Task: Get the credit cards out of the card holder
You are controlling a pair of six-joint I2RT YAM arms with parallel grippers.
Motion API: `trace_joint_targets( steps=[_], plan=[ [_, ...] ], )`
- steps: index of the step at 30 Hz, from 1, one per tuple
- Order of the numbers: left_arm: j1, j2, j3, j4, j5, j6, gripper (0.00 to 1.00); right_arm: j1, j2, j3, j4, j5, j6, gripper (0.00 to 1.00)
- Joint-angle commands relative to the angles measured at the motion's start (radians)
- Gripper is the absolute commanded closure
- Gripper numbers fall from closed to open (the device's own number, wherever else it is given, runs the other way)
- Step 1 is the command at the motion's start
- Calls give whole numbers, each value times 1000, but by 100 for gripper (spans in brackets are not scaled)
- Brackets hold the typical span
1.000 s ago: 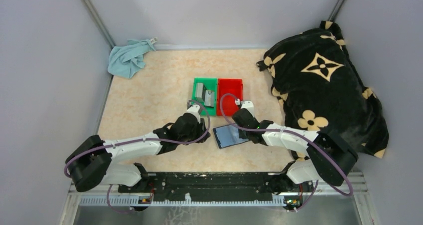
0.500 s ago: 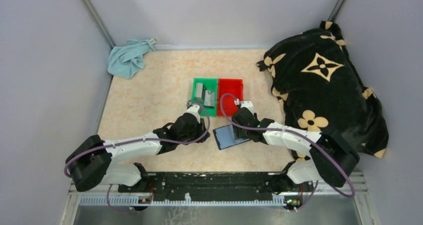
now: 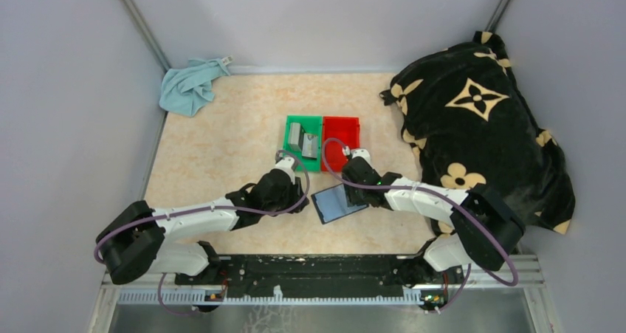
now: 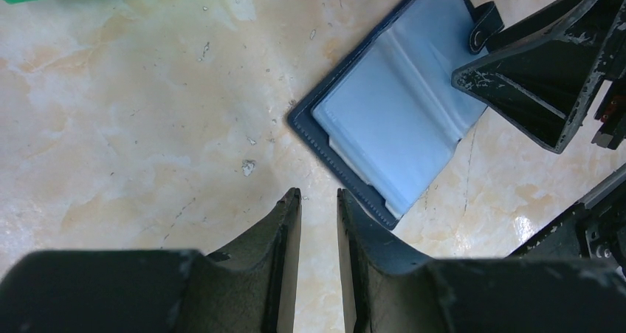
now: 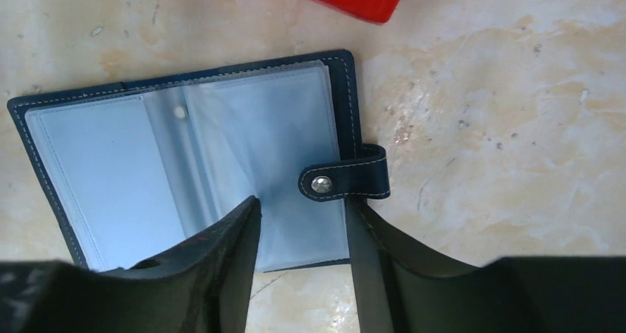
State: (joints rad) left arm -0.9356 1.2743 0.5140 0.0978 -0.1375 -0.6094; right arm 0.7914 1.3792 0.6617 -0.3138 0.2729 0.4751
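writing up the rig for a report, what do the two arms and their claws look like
Both the left arm and right arm have white links with bulky black joints. A thin purple cable runs along each, looping free near the wrist. The left claw and right claw each have two black wedge-shaped fingers with scuffed edges.

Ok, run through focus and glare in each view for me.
Top external: even soft light, no hard shadows, the card holder small but clear. Left wrist: left gripper blurred up close, holder crisp, a glare spot on the table. Right wrist: right gripper dark and soft, pale sheen on the holder's clear sleeves.
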Motion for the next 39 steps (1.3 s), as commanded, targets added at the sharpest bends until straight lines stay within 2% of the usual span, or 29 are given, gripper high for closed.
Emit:
trace_joint_targets(
  steps=[1,7,10,11,13,15,17,21,24,26,39],
  plan=[
    [1,-8,-6,29,8,-5,69,-3,-22,-23,54,-70,26,61],
    [1,5,2,34,17,-7,69,-3,-60,-43,48,-60,38,76],
    [1,2,6,33,17,-7,69,-3,-73,-33,33,-50,37,77],
    [1,-3,6,32,14,-10,69,-3,-81,-30,31,-49,36,75],
    [1,-13,5,29,10,-11,68,-3,-102,-26,26,-45,39,56],
    [1,-27,4,26,7,-13,68,-2,-134,-21,18,-42,42,42],
    [1,-42,2,24,3,-15,67,-3,-160,-16,8,-34,47,37],
    [2,-75,-7,24,1,-30,64,-6,-211,-16,-13,3,53,35],
    [3,-108,-17,24,0,-56,41,-15,-237,-22,-22,20,54,37],
    [7,-133,-30,23,1,-73,34,-22,-250,-30,-19,26,56,38],
    [15,-412,-104,-67,-60,-139,26,-48,-224,-43,66,2,76,40]
  ],
)
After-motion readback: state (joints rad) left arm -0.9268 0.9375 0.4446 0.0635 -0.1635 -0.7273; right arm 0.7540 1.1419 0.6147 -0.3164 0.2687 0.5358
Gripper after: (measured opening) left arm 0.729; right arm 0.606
